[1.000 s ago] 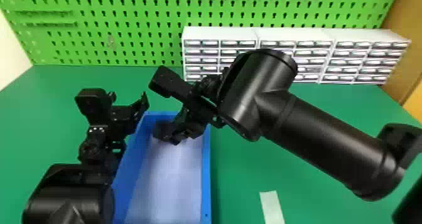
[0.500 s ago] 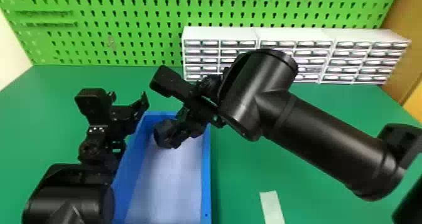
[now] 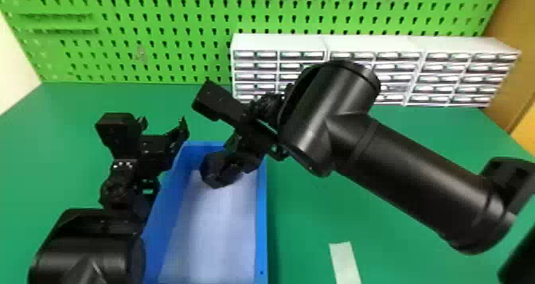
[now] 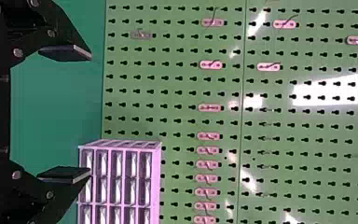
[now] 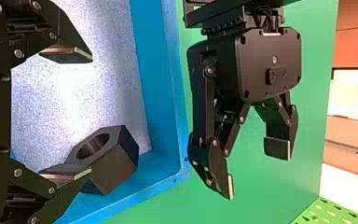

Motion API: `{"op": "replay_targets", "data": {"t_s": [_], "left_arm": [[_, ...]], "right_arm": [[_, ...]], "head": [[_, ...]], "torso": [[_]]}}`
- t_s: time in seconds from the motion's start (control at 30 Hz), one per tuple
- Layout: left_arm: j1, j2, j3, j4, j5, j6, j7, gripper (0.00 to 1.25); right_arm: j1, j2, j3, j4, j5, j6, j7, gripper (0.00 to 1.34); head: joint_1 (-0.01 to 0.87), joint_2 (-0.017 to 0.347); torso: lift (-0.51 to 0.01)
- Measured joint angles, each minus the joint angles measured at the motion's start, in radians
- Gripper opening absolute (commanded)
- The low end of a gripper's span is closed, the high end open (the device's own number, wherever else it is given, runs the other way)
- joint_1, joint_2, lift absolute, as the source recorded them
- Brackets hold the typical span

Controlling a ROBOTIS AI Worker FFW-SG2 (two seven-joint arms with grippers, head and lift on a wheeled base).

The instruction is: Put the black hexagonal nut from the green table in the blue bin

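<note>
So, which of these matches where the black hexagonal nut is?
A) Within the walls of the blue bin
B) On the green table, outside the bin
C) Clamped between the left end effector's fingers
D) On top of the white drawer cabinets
A: the right wrist view shows the black hexagonal nut within the walls of the blue bin, with the right end effector open.

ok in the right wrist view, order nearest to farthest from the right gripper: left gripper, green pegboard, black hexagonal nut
1. black hexagonal nut, close by in the blue bin
2. left gripper, beyond the bin's wall
3. green pegboard, in the background past the table
</note>
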Motion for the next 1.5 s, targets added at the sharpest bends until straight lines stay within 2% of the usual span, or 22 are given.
{"op": "replay_targets", "data": {"t_s": [0.23,0.43,0.87,1.2,1.5], "left_arm": [[0.0,0.001,0.003,0.0,-0.001,0.0,0.0,0.87],[0.003,0.001,0.003,-0.001,-0.001,0.0,0.001,0.87],[0.007,0.001,0.007,-0.003,0.001,0.0,0.001,0.87],[0.009,0.0,0.01,-0.007,0.001,0.0,0.001,0.87],[0.009,0.0,0.008,-0.008,0.001,0.0,0.001,0.87]], "right_arm": [[0.019,-0.003,-0.071,-0.003,-0.005,-0.001,0.0,0.91],[0.053,-0.005,-0.172,-0.014,0.012,0.005,0.002,0.91],[0.165,0.01,-0.471,-0.048,0.152,0.009,0.036,0.91],[0.214,0.008,-0.597,-0.055,0.211,-0.005,0.049,0.91],[0.274,0.012,-0.735,-0.054,0.272,-0.103,0.046,0.91]], "head": [[0.686,0.051],[0.686,0.051],[0.686,0.051],[0.686,0.051],[0.686,0.051]], "torso": [[-0.096],[-0.096],[-0.096],[-0.096],[-0.096]]}}
